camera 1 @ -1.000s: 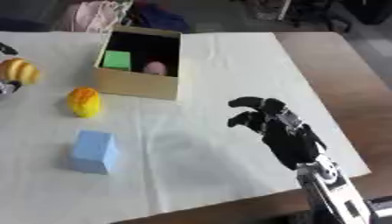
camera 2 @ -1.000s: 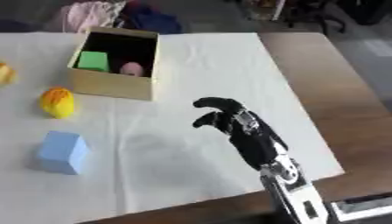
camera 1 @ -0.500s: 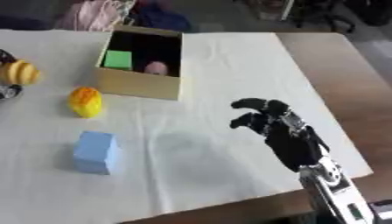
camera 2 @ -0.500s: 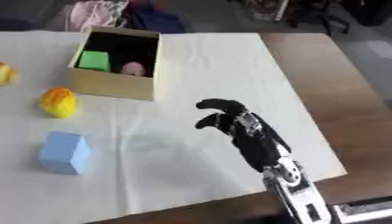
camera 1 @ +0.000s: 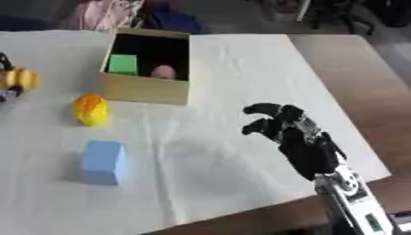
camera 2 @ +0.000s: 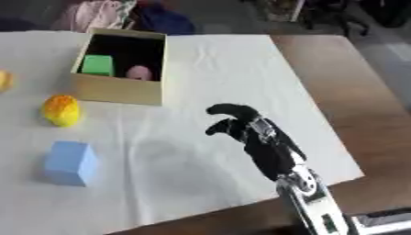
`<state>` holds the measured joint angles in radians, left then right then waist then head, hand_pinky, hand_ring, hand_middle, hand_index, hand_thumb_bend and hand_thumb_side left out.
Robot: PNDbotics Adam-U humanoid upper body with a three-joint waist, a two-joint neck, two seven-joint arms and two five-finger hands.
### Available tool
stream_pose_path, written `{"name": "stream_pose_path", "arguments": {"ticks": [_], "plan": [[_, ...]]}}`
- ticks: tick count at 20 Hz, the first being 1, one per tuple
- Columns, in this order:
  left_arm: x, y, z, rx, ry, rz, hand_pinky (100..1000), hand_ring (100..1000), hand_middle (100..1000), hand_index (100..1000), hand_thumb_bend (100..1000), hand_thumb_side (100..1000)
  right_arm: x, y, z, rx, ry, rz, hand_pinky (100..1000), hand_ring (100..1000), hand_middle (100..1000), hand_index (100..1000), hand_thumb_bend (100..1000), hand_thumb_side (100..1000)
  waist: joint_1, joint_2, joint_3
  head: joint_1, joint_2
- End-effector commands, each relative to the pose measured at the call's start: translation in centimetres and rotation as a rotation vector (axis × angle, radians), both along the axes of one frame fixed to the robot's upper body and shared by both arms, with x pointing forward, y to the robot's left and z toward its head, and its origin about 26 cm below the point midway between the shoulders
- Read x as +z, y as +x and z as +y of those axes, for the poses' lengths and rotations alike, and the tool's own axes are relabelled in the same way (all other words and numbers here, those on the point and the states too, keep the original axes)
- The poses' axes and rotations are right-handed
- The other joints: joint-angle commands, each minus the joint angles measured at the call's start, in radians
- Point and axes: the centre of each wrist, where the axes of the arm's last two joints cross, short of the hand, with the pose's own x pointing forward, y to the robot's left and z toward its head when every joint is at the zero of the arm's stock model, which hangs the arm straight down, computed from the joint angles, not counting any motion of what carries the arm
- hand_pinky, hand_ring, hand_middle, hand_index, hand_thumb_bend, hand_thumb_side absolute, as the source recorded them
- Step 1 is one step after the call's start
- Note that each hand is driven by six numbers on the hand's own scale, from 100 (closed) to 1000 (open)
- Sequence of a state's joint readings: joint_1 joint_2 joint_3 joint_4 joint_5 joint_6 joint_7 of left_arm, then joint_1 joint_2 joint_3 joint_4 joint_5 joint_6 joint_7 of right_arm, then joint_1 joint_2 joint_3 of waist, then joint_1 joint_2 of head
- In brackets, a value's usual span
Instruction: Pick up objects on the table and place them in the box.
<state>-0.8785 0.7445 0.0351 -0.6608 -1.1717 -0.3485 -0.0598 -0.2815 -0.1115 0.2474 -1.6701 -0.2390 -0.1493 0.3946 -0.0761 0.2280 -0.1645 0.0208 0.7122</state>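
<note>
While the right robot hand hovers curled and empty, the light-blue foam cube lies well to its left, upright on the bench.

right hand: black, glossy | forearm: silver-white, dark markings

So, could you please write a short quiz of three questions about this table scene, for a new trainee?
1. True or false: the box already holds a green block and a pink object.
2. Which object lies nearest the front edge of the table? A) blue block B) yellow-orange object C) the box
3. Fill in: the right hand hovers over the white cloth with its fingers curled, holding ____.

Key: 1 true; 2 A; 3 nothing.
</note>
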Motion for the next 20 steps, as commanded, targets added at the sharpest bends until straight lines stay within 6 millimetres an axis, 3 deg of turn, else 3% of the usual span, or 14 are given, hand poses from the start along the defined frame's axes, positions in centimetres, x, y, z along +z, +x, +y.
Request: {"name": "stream_pose_path", "arguments": {"ticks": [1, 13, 16, 20], "plan": [[2.7, -0.9, 1.9, 0.012, 0.018, -0.04, 550, 379, 359, 529, 254, 235, 0.6, 0.1, -0.5, -0.006, -0.01, -0.024, 824, 674, 806, 824, 100, 963, -0.003, -0.009, 0.003, -0.007, 0.004], [7.8, -3.0, 3.3, -0.06, 0.003, -0.135, 524, 350, 320, 492, 222, 195, 0.4, 0.1, -0.8, -0.016, -0.019, -0.022, 825, 674, 806, 825, 100, 957, 0.01, -0.028, 0.019, -0.015, 0.0], [9.6, -3.5, 2.6, -0.132, -0.009, -0.193, 521, 349, 319, 491, 204, 177, 0.4, 0.1, -0.8, -0.017, -0.02, -0.022, 825, 674, 807, 825, 100, 955, 0.013, -0.032, 0.022, -0.016, -0.002], [11.7, -3.5, -0.3, -0.293, -0.014, -0.254, 525, 356, 329, 497, 200, 156, 0.4, 0.1, -0.8, -0.012, -0.023, -0.022, 826, 674, 807, 825, 100, 953, 0.014, -0.038, 0.026, -0.018, -0.002]]}}
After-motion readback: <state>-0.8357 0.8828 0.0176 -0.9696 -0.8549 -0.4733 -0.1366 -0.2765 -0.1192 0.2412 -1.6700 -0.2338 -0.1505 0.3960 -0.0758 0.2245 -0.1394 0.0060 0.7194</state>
